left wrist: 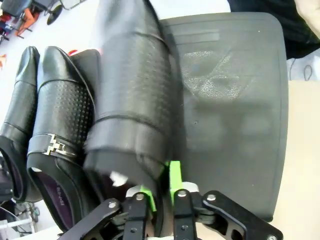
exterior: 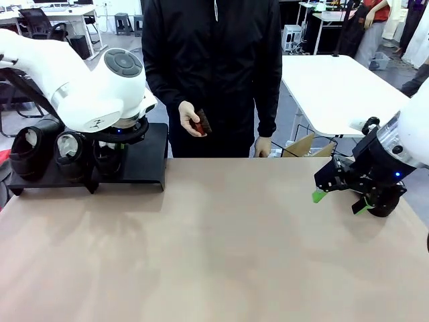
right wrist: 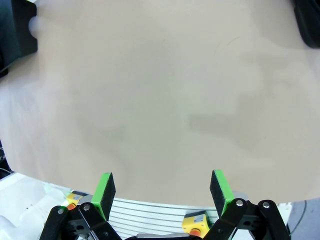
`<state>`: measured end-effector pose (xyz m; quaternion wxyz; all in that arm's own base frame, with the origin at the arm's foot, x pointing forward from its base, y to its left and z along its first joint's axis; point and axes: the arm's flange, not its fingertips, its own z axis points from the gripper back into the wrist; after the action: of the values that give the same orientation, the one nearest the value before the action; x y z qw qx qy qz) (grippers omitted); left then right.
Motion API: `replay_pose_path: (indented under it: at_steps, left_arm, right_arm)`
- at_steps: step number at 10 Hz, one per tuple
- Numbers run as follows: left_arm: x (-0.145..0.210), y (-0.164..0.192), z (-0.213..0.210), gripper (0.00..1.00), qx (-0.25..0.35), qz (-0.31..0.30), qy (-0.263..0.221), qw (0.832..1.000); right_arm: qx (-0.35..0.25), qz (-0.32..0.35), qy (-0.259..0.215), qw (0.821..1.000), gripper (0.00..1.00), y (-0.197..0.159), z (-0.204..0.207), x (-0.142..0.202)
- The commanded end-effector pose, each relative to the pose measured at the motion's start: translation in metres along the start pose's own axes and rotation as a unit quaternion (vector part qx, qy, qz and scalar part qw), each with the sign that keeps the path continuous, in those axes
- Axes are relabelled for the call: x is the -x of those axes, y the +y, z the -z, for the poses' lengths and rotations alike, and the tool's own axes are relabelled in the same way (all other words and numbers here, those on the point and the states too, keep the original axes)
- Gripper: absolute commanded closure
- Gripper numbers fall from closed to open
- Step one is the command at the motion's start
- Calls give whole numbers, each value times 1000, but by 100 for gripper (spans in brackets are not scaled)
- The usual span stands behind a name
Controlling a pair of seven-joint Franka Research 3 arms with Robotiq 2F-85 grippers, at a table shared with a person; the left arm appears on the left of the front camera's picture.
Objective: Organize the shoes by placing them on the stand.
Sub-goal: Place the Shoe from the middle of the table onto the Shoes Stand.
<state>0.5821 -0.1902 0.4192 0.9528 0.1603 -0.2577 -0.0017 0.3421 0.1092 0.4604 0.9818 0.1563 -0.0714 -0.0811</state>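
1. The left hand [left wrist: 160,192] sits over the stand [exterior: 151,151] at the surface's far-left corner, its green pads [left wrist: 174,176] narrow around the back rim of one black shoe [left wrist: 135,95].
2. That shoe lies on the stand, touching a buckled shoe [left wrist: 62,135]; a third shoe [left wrist: 20,100] is beside that.
3. The left arm [exterior: 80,80] bends down over the stand.
4. The right hand [exterior: 340,201] hangs near the surface's right edge, jaws wide and holding nothing.
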Motion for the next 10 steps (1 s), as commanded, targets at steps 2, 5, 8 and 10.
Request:
replay_pose_path:
  at_steps: [2, 5, 8, 10]
  left_arm:
    - [-3, 4, -2, 59, -8, 8, -2, 1000]
    - [8, 13, -28, 59, -24, -13, -31, 999]
    - [-2, 11, -31, 59, -4, -14, -22, 1000]
    - [-2, 11, -31, 59, -4, -14, -22, 1000]
  right_arm:
    - [-5, -2, 2, 1000, 0, 0, 0, 0]
    - [-5, -2, 2, 1000, 0, 0, 0, 0]
    - [-5, -2, 2, 1000, 0, 0, 0, 0]
    - [-5, -2, 2, 1000, 0, 0, 0, 0]
